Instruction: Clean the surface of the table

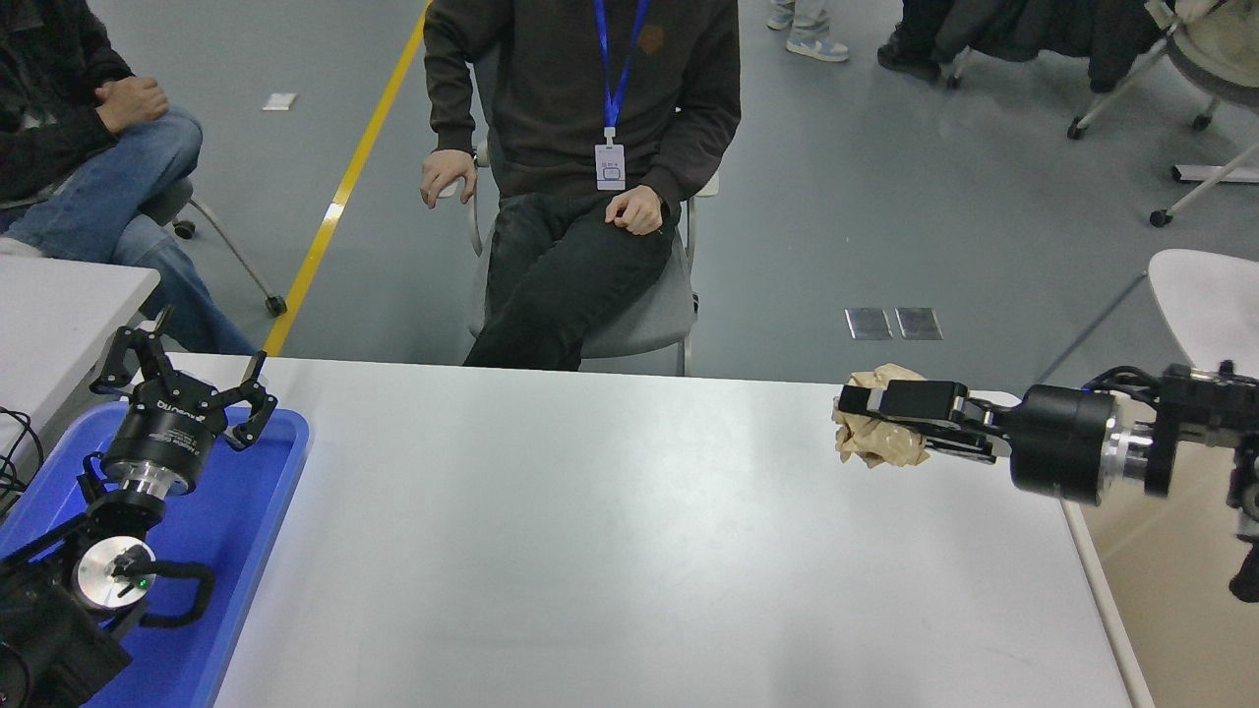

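The table surface [610, 531] is a wide light grey-white top filling the lower half of the head view. My right gripper [854, 413] reaches in from the right edge, shut on a crumpled ball of brown paper [875, 438]. It holds the ball lifted above the table's far right corner. My left gripper [187, 379] stays parked at the lower left over a blue tray [261, 511], its fingers spread open and holding nothing.
A beige bin [1170, 590] stands against the table's right edge, partly hidden by my right arm. A person [580, 147] sits on a chair at the far side; another person [89, 147] sits at the upper left. A smaller white table [59, 315] is at the left.
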Tool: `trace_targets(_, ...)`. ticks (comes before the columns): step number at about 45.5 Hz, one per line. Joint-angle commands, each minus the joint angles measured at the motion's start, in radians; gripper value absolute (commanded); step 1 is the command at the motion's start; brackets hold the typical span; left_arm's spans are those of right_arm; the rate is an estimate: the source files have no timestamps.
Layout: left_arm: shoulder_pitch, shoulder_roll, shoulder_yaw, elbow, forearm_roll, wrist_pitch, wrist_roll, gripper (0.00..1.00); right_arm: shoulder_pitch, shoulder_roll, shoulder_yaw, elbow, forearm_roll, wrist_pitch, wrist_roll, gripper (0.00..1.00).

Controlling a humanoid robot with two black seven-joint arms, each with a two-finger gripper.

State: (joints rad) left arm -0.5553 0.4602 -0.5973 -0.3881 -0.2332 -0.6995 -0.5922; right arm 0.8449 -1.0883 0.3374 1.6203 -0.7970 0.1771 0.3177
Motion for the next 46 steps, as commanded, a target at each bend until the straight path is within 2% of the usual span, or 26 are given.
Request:
trace_targets(1,0.0,0.0,-0.001,0.0,0.0,0.0,0.0,1.0,-0.049,-0.048,0.091,-0.062,0.165,-0.014,0.043,0.0)
trace_targets(10,0.0,0.0,0.001,0.0,0.0,0.0,-0.001,1.0,-0.128,-0.05,0.147,-0.115,0.26,-0.034,0.08,0.0)
trace_targets(19,0.0,0.0,0.001,0.0,0.0,0.0,-0.001,1.0,-0.136,-0.042,0.158,-0.191,0.413,-0.071,0.08,0.0)
trace_targets(33,0.0,0.0,0.001,0.0,0.0,0.0,-0.001,1.0,-0.173,-0.035,0.157,-0.345,0.604,-0.062,0.116,0.0)
trace_targets(46,0.0,0.0,0.001,0.0,0.0,0.0,-0.001,1.0,-0.257,0.07,0.181,-0.519,0.708,-0.028,0.121,0.0)
